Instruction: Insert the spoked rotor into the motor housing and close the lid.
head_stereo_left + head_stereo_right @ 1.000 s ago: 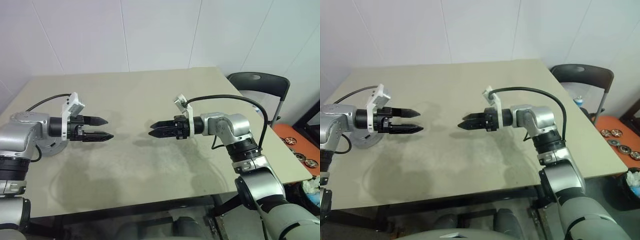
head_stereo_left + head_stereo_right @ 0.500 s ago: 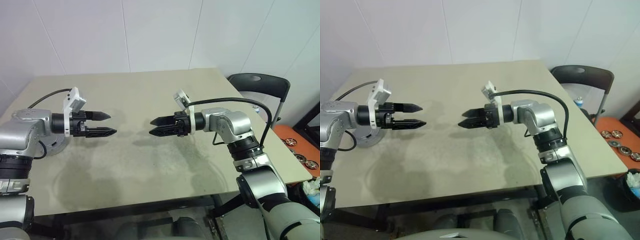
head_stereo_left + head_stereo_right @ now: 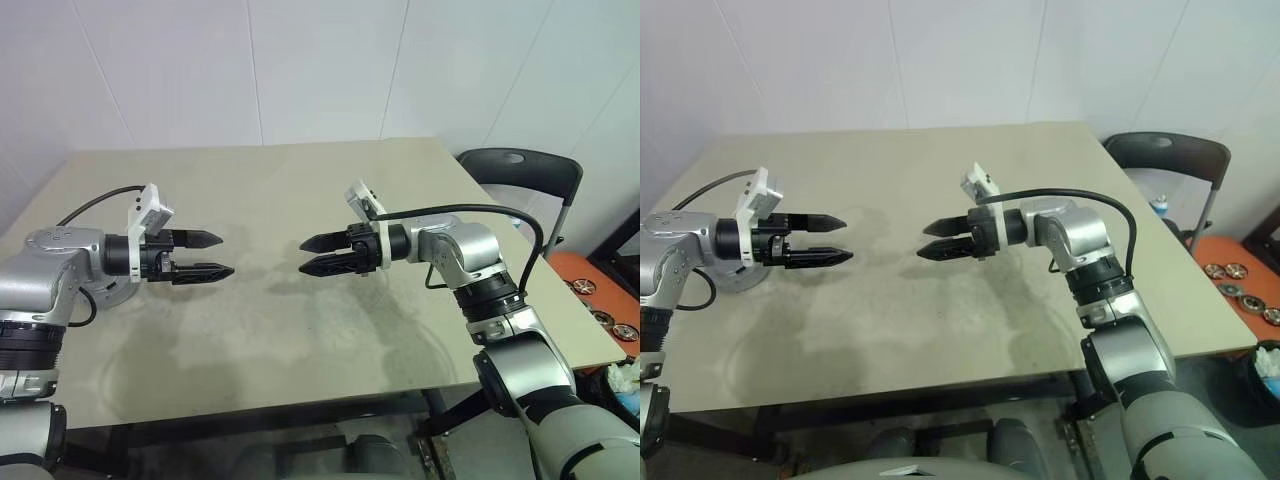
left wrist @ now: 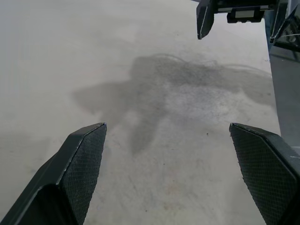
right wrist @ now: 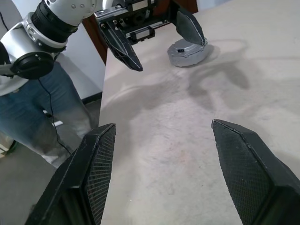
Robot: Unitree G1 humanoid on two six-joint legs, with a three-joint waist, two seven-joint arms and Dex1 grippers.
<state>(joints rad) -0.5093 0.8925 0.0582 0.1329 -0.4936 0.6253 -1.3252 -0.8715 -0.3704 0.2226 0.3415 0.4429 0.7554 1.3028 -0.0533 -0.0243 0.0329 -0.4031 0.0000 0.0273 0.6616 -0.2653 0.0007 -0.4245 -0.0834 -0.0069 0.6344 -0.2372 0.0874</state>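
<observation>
My left gripper point(image 3: 225, 254) hovers over the left side of the beige table point(image 3: 300, 180), open with nothing between its fingers. Facing it from the right, my right gripper point(image 3: 302, 256) is also open and holds nothing. A short gap separates the two sets of fingertips. Behind my left gripper a grey round piece point(image 5: 187, 51) lies on the table, partly hidden by the arm; I cannot tell whether it is the motor housing or the lid. The spoked rotor is not on the table.
A dark chair point(image 3: 520, 165) stands past the table's right edge. Several small round metal parts point(image 3: 600, 315) lie on an orange surface on the floor at the right. A person in jeans point(image 5: 33, 117) stands beside the table's left end.
My right wrist has rolled, so its two fingers now show further apart. The left gripper has stayed about where it was.
</observation>
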